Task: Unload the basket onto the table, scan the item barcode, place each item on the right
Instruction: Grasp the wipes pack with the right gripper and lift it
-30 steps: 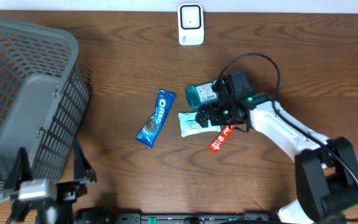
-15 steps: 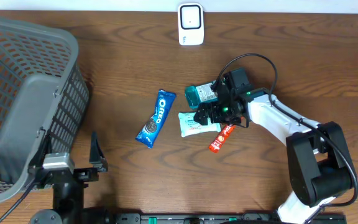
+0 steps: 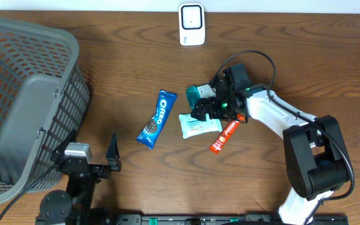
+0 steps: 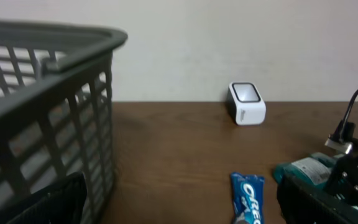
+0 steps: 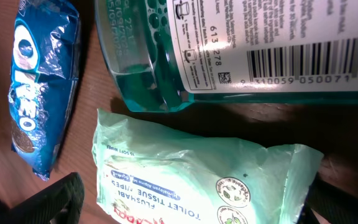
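The right gripper [image 3: 207, 112] hangs just right of centre with its jaws spread wide over a pale green pack of toilet wipes [image 3: 195, 125], holding nothing. Just above the pack lies a teal liquid bottle [image 3: 200, 95], barcode label up. The small white scanner [image 3: 192, 24] stands at top centre. The left gripper [image 3: 87, 159], lower left, is likewise spread and empty

Right arm [image 3: 279, 120] (white shell [image 3: 267, 111]), black joints [image 3: 315, 164]
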`<state>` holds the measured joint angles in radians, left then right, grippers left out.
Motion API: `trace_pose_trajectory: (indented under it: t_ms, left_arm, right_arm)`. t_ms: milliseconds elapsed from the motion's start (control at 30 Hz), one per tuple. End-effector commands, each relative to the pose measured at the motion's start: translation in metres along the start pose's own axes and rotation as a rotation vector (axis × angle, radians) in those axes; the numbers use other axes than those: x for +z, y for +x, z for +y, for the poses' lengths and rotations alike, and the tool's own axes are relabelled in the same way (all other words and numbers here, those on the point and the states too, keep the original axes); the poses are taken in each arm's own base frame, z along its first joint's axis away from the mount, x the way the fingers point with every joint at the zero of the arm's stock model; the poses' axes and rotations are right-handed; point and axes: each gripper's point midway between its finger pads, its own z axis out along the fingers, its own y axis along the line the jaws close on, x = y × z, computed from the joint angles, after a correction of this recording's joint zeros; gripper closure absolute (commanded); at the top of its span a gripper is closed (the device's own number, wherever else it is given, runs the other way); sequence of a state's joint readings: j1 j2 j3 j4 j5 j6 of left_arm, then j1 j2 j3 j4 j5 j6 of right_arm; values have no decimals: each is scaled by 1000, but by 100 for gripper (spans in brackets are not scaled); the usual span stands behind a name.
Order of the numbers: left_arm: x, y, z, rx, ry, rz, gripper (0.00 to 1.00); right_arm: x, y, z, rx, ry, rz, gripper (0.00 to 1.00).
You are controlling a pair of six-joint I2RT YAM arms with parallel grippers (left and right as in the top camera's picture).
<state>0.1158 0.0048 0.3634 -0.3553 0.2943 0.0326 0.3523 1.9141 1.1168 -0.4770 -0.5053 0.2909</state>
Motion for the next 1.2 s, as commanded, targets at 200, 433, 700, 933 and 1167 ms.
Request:
trace_pose_trajectory:
  t_ms: [200,433,700,933,1167]
  left_arm:
    - [15,44,0,-94,26,86,2]
    - [20,67,2,-111,23,136,2]
    - [21,80,2,-124,20,172,2]
    - [20,89,2,-132,17,205,2]
    - [16,104,2,-149,13,270,2]
  right_arm:
    - [35,65,-50,113,126,212,38]
    - [36,77,-53,127,134,242,99]
    - [22,63,-30,174,28,246,99]
    - [-51,61,-12,621,116,341,99]
    - [-96,79,-3,1085,186,467,99]
